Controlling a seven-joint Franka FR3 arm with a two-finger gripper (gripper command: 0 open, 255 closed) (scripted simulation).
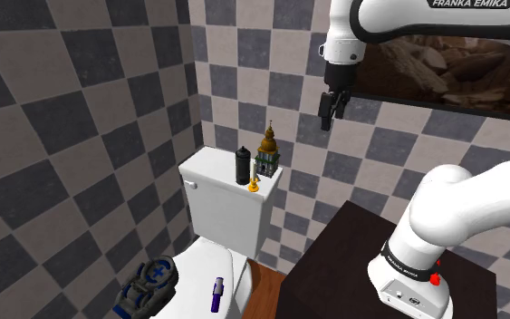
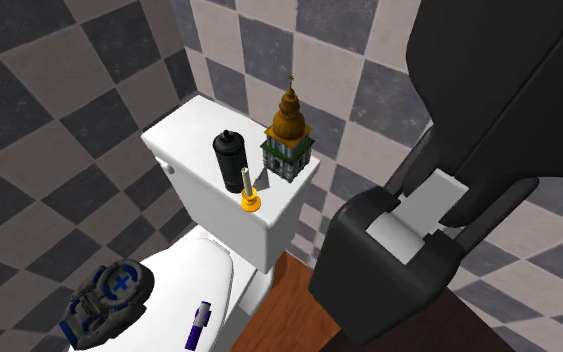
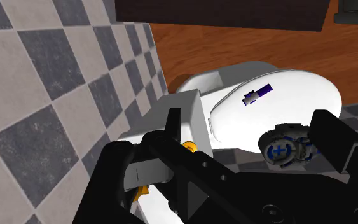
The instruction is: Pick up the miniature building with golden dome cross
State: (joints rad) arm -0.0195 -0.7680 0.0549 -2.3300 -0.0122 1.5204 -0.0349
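We're looking at a small bathroom here, with grey-and-dark checkered tile walls (image 1: 81,109) all round and a strip of reddish wood floor (image 1: 264,288). Nearest to us, the dark boxy stand (image 1: 334,263) is carrying the white arm. Next out, the glossy white toilet lid (image 1: 198,267) is holding 2 odd bits: a lumpy blue-and-grey gadget (image 1: 149,283) and a slim purple stick (image 1: 216,294).

Behind that, the flat-topped white tank (image 1: 226,208) is carrying 3 things at its end on the shoulder view's right. There's a matte black cylinder (image 1: 242,166), a tiny yellow candlestick-looking piece (image 1: 254,187) in front of it, and the miniature building (image 1: 268,154) standing upright just beside the cylinder. The building is showing as a squarish green-and-white block under a tiered, shiny gold dome tapering to a thin spire. So we're guessing it's fragile up top and boxier and easier to grip down low.

Progress-wise, we're reckoning nothing is done yet. The gripper (image 1: 328,111) is hanging high in front of the back wall, well above and apart from the building. Its 2 black fingers are standing apart with nothing between them. Everything is left: coming down over the tank, closing on the body without bumping the cylinder, and lifting.
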